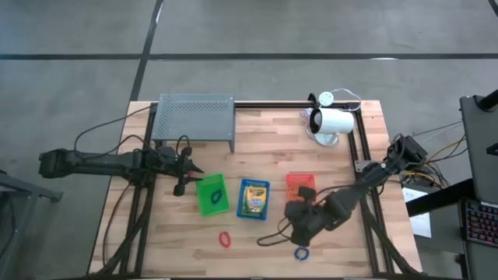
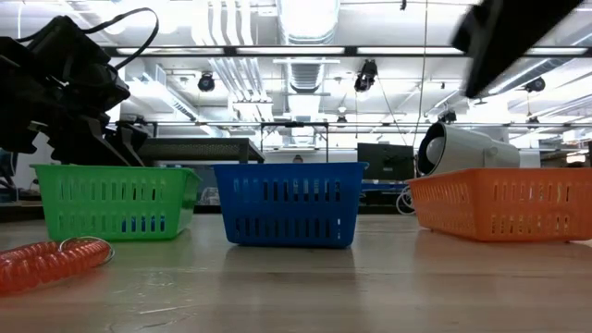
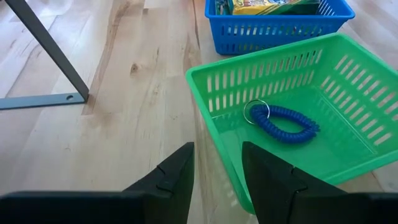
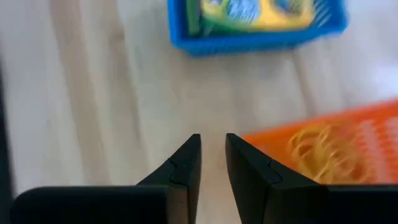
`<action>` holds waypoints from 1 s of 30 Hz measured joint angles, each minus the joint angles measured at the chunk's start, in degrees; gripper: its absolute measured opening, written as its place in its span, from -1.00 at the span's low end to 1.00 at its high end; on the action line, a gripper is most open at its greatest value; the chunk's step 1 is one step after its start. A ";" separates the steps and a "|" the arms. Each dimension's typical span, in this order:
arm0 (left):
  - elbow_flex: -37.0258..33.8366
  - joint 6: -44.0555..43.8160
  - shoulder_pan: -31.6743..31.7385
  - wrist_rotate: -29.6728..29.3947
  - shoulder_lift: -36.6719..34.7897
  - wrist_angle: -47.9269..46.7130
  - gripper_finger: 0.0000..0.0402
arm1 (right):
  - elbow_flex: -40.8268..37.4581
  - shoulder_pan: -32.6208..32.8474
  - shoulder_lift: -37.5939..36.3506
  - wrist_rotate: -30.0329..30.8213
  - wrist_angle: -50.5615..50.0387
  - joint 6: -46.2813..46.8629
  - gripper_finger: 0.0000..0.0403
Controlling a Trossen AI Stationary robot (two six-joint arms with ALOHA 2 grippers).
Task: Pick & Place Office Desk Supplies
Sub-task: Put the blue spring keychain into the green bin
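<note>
Three small baskets stand in a row on the wooden table. The green basket (image 1: 212, 194) holds a blue elastic coil (image 3: 283, 122). The blue basket (image 1: 253, 199) holds a yellow-green crayon box (image 1: 254, 197). The orange basket (image 1: 300, 184) holds thin yellow rubber bands (image 4: 320, 152). A red coil (image 1: 225, 239) and a second blue coil (image 1: 302, 253) lie loose near the front edge. My left gripper (image 3: 217, 158) waits open beside the green basket's left wall. My right gripper (image 4: 213, 149) hovers slightly open over bare table between the blue and orange baskets, holding nothing.
A grey perforated metal rack (image 1: 195, 118) stands at the back left and a white cylindrical device (image 1: 333, 123) at the back right. A black cable (image 1: 272, 235) loops above the table by my right arm. Black rails (image 1: 364, 155) run along the table's sides.
</note>
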 joint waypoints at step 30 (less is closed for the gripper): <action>0.00 0.00 0.01 0.02 -0.02 -0.02 -0.31 | -5.09 14.00 6.28 -6.51 12.46 30.52 -0.21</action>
